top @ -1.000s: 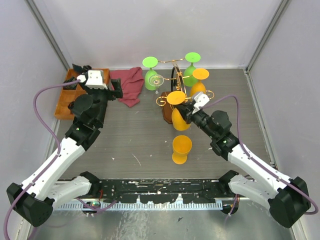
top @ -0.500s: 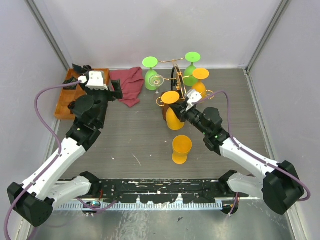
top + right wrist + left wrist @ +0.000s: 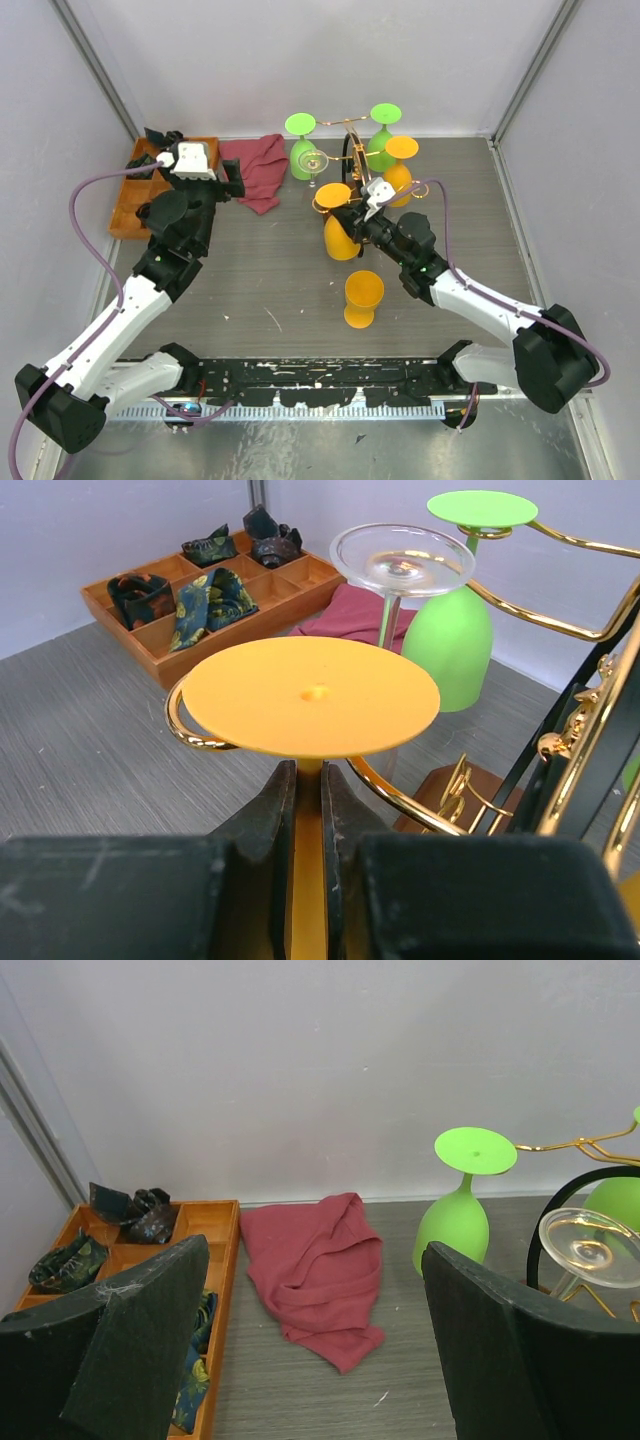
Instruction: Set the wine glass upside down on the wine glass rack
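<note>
- The orange plastic-looking wine glass was upside down, foot uppermost, at the front of the gold wire wine glass rack with its dark arched post and brown wooden base.
- The right gripper was clamped on the glass's thin stem just under the foot. The left gripper hung with its jaws wide apart and nothing between them, above the crumpled red cloth and the orange-brown wooden tray.
- The glass looked light, rigid and smooth. The stem seemed the right hold, though a slick stem could probably twist or slide in the pads.
- The flat foot sat just above a curled gold arm, with the stem apparently inside the loop. Whether the foot already rested on the wire could not be told.
- Room was tight: a clear glass and a green glass hung just behind, so a careless nudge might well knock them.
- Nearer the arms, another orange glass stood upright on the grey table, leaving a narrow way for backing out.
</note>
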You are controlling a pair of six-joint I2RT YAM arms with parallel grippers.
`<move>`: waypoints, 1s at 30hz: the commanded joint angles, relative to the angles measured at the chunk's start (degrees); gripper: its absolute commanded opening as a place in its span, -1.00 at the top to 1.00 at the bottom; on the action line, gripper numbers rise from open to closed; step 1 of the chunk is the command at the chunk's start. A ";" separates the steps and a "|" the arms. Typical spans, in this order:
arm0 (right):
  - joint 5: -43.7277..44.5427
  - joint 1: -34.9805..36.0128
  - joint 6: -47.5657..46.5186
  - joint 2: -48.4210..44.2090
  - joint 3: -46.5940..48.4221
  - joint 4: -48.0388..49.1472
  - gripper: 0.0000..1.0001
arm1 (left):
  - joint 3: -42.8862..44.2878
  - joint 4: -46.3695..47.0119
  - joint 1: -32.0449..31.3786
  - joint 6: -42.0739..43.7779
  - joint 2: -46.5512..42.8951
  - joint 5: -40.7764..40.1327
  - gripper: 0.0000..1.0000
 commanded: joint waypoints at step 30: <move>1.31 4.96 -1.70 -3.98 0.40 2.54 0.98 | -3.40 1.96 0.24 -0.91 -2.91 -2.31 -0.88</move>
